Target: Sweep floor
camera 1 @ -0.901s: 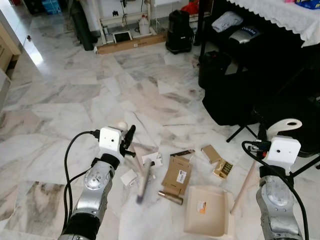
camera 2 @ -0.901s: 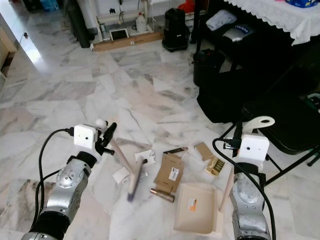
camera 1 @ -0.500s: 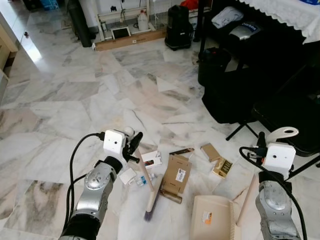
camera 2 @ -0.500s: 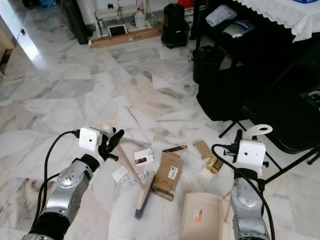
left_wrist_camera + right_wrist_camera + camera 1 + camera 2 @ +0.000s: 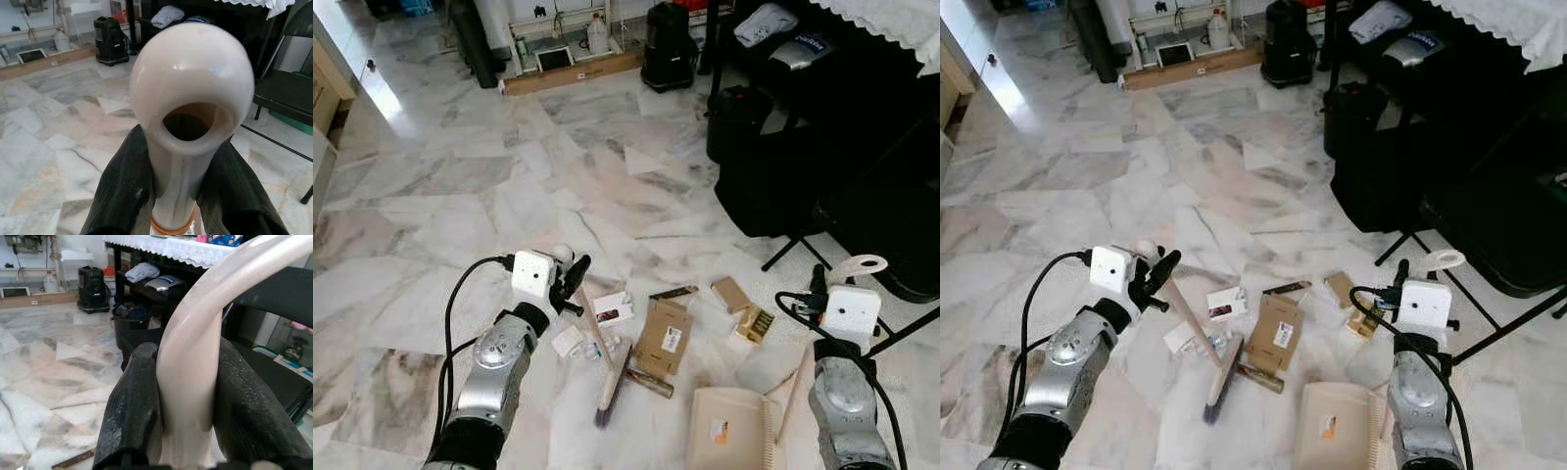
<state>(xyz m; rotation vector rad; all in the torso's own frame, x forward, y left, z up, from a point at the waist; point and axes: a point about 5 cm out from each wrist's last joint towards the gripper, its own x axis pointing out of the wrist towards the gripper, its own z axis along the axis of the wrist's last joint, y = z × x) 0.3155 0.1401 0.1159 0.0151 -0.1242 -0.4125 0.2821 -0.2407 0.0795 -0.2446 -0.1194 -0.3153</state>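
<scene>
Dustpan [image 5: 729, 439] runs off frame – right hand [image 5: 188, 396] clamps its handle

Readable text: none; no word, brand or number can be made out.
Flat brown cardboard box [image 5: 663, 337] on the floor, centre: a small white label with dark marks, too small to read.
Beige plastic dustpan [image 5: 728, 440] near right: a white sticker with an orange patch, unreadable.
Small white card [image 5: 612, 310] left of the cardboard box: a dark and red printed patch, unreadable.
Long brown cardboard box [image 5: 573, 74] far by the wall: a white label, too small to read.
</scene>
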